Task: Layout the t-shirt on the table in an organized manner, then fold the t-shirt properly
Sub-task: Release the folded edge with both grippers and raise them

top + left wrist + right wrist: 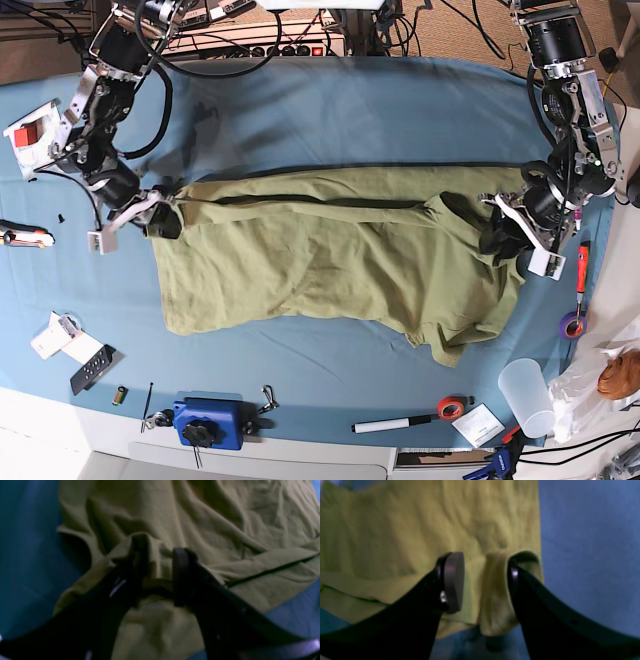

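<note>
The olive-green t-shirt (pixel 320 260) lies spread and wrinkled across the middle of the blue table (pixel 350 110), with a folded band along its far edge. At the shirt's left end, my right gripper (pixel 165 215) is open in the right wrist view (pixel 485 580). A hem fold (pixel 495 592) drapes against one finger, apart from the other pad (pixel 453 580). At the shirt's right end is my left gripper (pixel 500 235). In the left wrist view its jaws (pixel 160 562) stand parted with a bunch of shirt cloth (pixel 155 555) between them.
Along the front edge sit a blue device (pixel 205 420), a marker (pixel 385 425), a red tape roll (pixel 450 407) and a plastic cup (pixel 527 395). An orange screwdriver (pixel 582 262) and purple tape (pixel 573 324) lie at right. A remote (pixel 90 368) lies at left.
</note>
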